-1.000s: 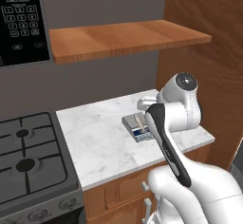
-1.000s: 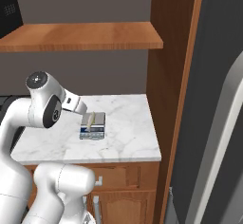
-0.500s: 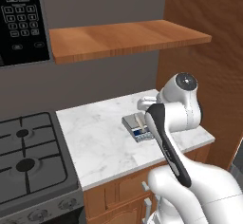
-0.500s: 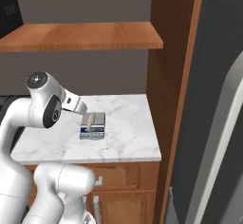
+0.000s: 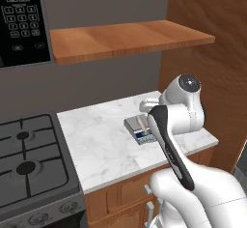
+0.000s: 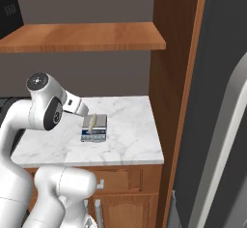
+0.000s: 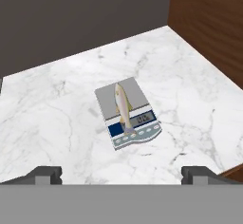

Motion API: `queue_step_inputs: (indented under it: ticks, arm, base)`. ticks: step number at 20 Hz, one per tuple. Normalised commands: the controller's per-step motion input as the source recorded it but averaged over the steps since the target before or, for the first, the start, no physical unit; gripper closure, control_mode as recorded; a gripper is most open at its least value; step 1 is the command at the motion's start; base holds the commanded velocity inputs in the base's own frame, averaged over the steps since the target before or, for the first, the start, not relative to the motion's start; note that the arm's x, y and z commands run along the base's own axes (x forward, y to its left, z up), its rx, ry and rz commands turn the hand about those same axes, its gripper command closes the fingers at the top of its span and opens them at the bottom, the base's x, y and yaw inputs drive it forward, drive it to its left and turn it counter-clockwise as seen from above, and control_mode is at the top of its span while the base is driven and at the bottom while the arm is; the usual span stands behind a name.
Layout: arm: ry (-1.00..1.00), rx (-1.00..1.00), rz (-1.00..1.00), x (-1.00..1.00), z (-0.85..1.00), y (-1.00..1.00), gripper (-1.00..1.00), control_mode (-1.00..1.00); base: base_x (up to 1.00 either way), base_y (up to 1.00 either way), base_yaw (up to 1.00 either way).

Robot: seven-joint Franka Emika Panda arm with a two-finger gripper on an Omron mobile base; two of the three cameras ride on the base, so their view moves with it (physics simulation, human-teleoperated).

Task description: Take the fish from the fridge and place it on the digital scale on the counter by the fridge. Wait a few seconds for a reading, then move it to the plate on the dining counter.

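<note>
The slender tan-grey fish (image 7: 122, 106) lies lengthwise on the digital scale (image 7: 136, 129), its tail over the blue-and-white display strip. The scale (image 6: 96, 134) sits on the short marble counter (image 6: 130, 135) with the fish (image 6: 93, 121) on top; in the left base view the scale (image 5: 136, 128) and fish (image 5: 142, 123) peek out beside the arm. My gripper (image 7: 121, 173) hovers above and back from the scale, open, with nothing between its fingertips (image 7: 47, 173). The grey fridge (image 6: 226, 125) stands at the right, past a wooden panel.
A black gas stove (image 5: 29, 159) adjoins the counter on the left. A wooden shelf (image 5: 125, 38) hangs above the counter, and a black microwave (image 5: 19, 19) sits upper left. The tall wood panel (image 6: 176, 77) bounds the counter's right end.
</note>
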Motion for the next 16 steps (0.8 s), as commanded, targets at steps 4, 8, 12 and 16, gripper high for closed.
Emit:
queue_step_inputs:
  ticks: [4,8,12,16]
  arm:
    - [0.00,0.00,0.00,0.00,0.00,0.00,-1.00,-1.00]
    - [0.00,0.00,0.00,0.00,0.00,0.00,-1.00,-1.00]
    - [0.00,0.00,0.00,0.00,0.00,0.00,-1.00,-1.00]
    - [0.00,0.00,0.00,0.00,0.00,0.00,-1.00,-1.00]
  base:
    - [0.00,0.00,0.00]
    - [0.00,0.00,0.00]
    - [0.00,0.00,0.00]
    - [0.00,0.00,0.00]
